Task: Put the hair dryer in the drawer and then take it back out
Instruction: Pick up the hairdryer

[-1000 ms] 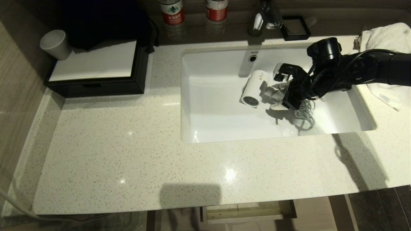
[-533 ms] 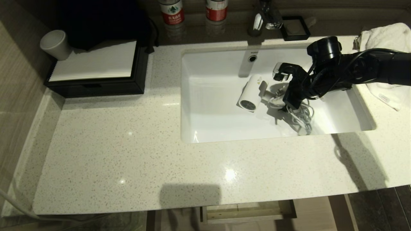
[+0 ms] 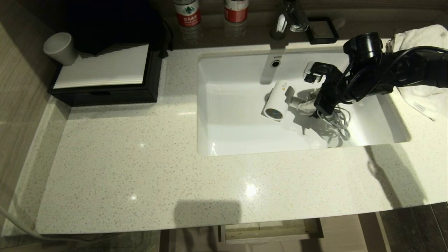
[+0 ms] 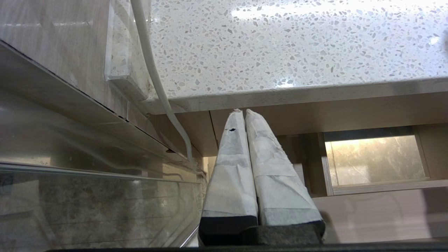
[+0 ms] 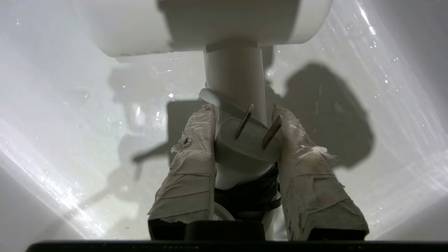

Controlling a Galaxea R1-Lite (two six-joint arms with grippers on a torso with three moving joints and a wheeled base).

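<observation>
Now, our right gripper [image 5: 241,120] clamped on the hair dryer [image 3: 276,101] handle inside the sink [image 3: 231,140], our left gripper [image 4: 243,113] closed, empty, below the countertop [image 3: 140,168].

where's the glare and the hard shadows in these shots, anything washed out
Head view: bright glare spots on the countertop, a dark gripper shadow at its right, and the towel nearly washed out. Right wrist view: streaky glare on the wet sink, with a sharp shadow behind the right gripper shut on the hair dryer. Left wrist view: glare on the speckled stone.
</observation>
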